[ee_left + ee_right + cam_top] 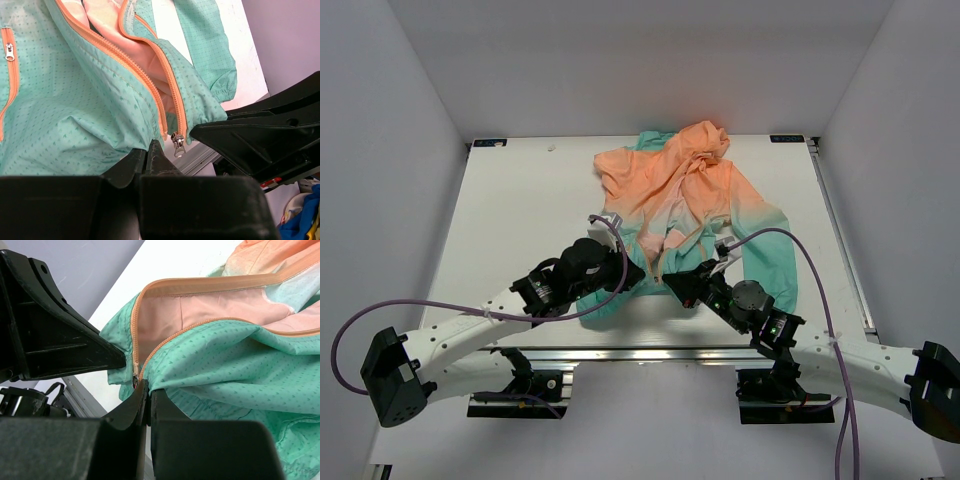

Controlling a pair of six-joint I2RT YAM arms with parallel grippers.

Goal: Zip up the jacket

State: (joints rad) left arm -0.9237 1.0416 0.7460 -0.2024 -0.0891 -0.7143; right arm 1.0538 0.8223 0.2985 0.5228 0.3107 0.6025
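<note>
Thin matt woven cloth jacket [75, 100] — shiny metal zipper pull [178, 142]

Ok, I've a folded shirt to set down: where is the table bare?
Widest bare patch: left side of the table, between the jacket and the left edge. A narrower strip runs right of the teal sleeve. Crowded at the near middle, where left end effector and right end effector pinch the hem.

white arms [450, 340], black end effectors [638, 277] [682, 287], purple cables [440, 305]
</note>
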